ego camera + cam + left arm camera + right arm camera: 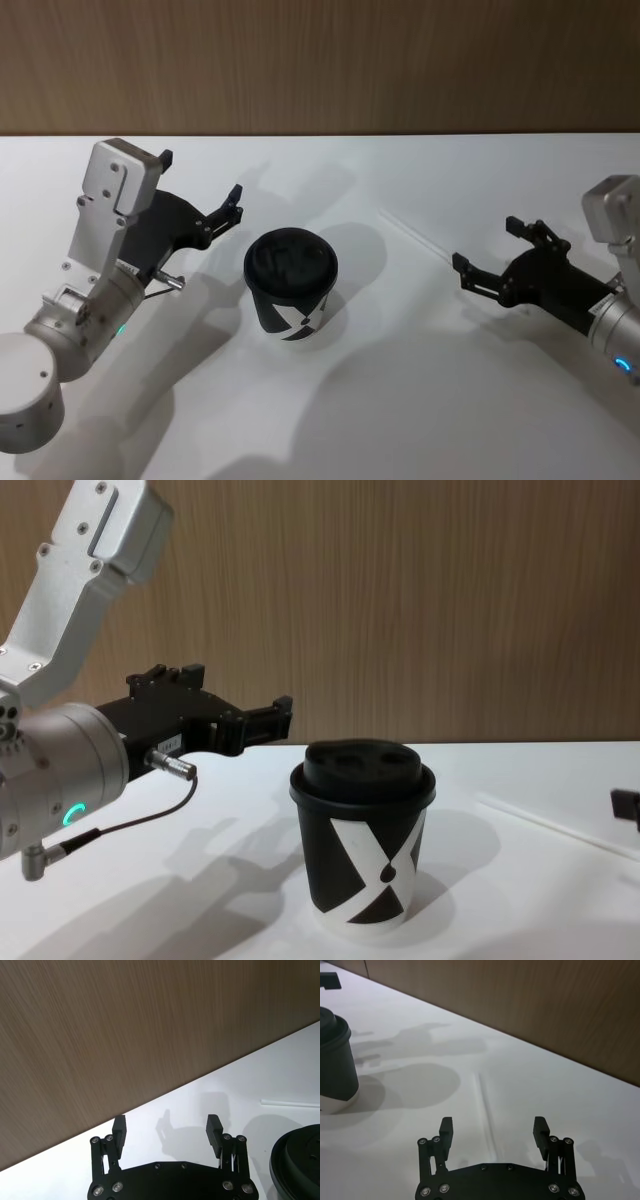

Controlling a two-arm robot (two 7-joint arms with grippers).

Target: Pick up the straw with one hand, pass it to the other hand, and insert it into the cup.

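Observation:
The cup (290, 285), black with a white X pattern and a domed black lid, stands upright mid-table; it is also in the chest view (365, 840). The thin white straw (415, 232) lies flat on the table to the cup's right, pale against the surface. My right gripper (485, 243) hovers open just right of the straw's near end. In the right wrist view the straw (485, 1110) runs ahead between its open fingers (493, 1124). My left gripper (200, 178) is open and empty, raised to the left of the cup. The left wrist view shows it (166, 1122) facing the wall.
A white table (400, 400) carries everything, with a wood-panelled wall (320, 60) along its far edge. A thin cable (130, 820) hangs under my left wrist.

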